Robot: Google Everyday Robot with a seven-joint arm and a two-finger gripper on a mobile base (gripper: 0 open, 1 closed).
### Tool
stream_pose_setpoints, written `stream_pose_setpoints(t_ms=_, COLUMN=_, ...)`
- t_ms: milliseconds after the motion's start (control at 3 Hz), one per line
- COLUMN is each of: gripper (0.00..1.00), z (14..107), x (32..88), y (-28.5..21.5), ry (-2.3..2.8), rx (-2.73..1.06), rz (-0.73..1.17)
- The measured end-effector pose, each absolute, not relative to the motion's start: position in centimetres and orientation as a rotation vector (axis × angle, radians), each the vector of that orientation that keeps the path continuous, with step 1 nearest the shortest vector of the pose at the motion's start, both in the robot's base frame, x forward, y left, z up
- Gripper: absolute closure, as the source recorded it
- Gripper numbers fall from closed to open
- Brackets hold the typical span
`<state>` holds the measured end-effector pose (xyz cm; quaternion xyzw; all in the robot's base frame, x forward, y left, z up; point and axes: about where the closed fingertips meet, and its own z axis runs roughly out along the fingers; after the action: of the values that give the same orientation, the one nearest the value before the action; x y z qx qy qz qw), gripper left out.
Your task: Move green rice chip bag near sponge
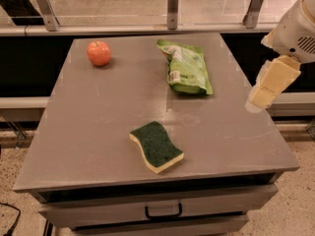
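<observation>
The green rice chip bag [186, 67] lies flat at the back middle of the grey table [88, 127], its barcode label facing up. The sponge [156, 146] lies dark green side up near the table's front, well apart from the bag. My gripper [262, 93] hangs above the table's right edge, to the right of the bag and slightly nearer the front. It points down and holds nothing.
A red apple [99, 53] sits at the back left of the table. A rail with metal posts [172, 6] runs behind the table. A drawer with a black handle [163, 212] is under the front edge.
</observation>
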<state>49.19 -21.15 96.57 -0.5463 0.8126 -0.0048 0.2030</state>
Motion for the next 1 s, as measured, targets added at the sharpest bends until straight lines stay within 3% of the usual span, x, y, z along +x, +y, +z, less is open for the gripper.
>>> stream_pose_setpoints(t_ms=1000, gripper=0.0, z=91.4, x=64.0, y=-13.1, ry=2.378, rx=-1.206, rz=0.191)
